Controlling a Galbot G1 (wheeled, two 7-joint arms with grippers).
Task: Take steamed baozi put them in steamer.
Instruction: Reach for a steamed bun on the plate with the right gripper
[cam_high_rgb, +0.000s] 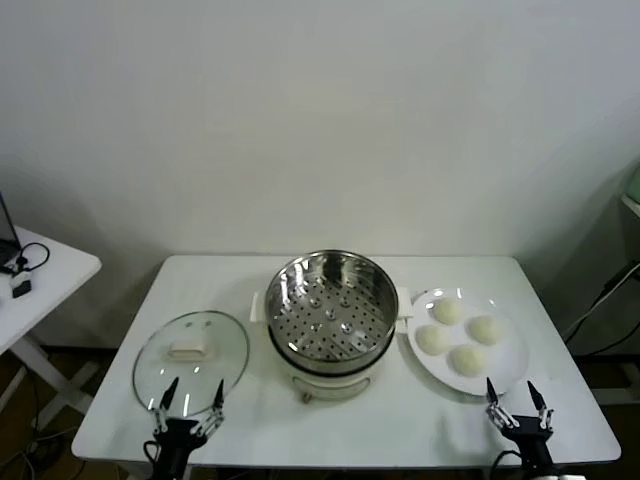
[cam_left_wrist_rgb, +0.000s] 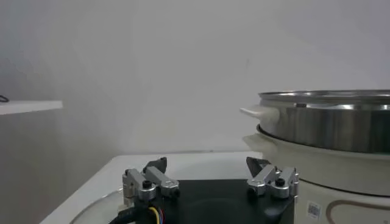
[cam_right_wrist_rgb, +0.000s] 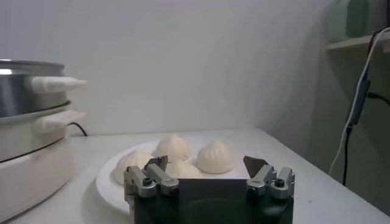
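- The steamer (cam_high_rgb: 330, 322) sits in the middle of the white bench (cam_high_rgb: 250, 420) with its top uncovered; its holed tray shows bare metal and no bun lies on it.
- All four buns (cam_high_rgb: 459, 335) rest in a cluster on the white plate (cam_high_rgb: 505, 375), which stands just beside the steamer on the robot's right side.
- From the right wrist view the buns (cam_right_wrist_rgb: 214, 157) sit close together on the plate (cam_right_wrist_rgb: 109, 182), directly ahead of that claw.
- The glass lid (cam_high_rgb: 190, 362) lies flat on the bench on the steamer's left side, so the pot is ready to receive buns.
- The right claw (cam_high_rgb: 518, 405) hovers at the near edge of the bench, just short of the plate's near rim; its fingers are spread wide and hold nothing.
- The left claw (cam_high_rgb: 190, 405) hangs at the near edge over the lid's near rim, its fingers likewise spread apart and empty.
- In the left wrist view the steamer's steel wall (cam_left_wrist_rgb: 329, 125) and cream base stand off to one side of the claw.
- My reading: the task has not started in any visible way. No bun is gripped or moved.
- What is left is everything: four pick-ups from the plate and four placements onto the tray.
- The right claw seems best placed to begin, being nearest the plate.
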